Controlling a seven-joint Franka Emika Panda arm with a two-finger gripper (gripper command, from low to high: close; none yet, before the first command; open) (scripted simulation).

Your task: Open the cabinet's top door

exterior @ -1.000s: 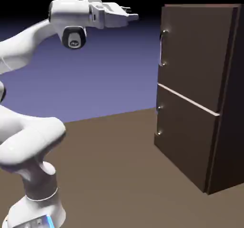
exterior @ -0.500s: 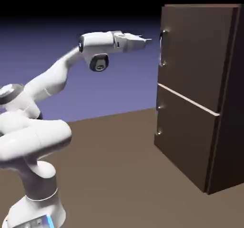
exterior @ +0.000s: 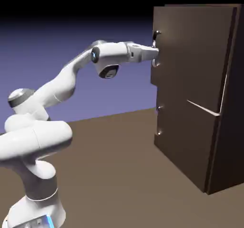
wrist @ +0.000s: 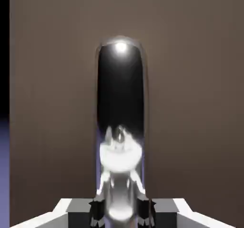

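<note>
"Exterior view: where is the door that matters?" asks the first watcher.

"The large, flat, dark brown top door [exterior: 195,55] is on the upper part of the tall, box-shaped brown cabinet [exterior: 232,136]," says the second. "Its handle side juts out past the smaller, flat brown lower door [exterior: 183,141], so it is ajar, though only a little."

"And the jaws?"

"Closed in on the long, curved silver metal handle [wrist: 120,158]. The hand view has the bar between the grey fingertips [wrist: 164,206] of the white two-finger gripper [exterior: 155,54] (glare blurs the exact contact, admittedly)."

"Why grip there?"

"Probably for leverage: the handle is at the edge that swings free, the hinge presumably at the opposite side. One finger on either side of an upright bar should let the hand pull without sliding off sideways."

"So the jointed white arm [exterior: 55,89] reaches in level for the same reason?"

"Likely, since that lines it up to draw the door outward. The step in hand looks like the early pull; next it needs an arc, because a straight tug could twist the bar loose."
</note>
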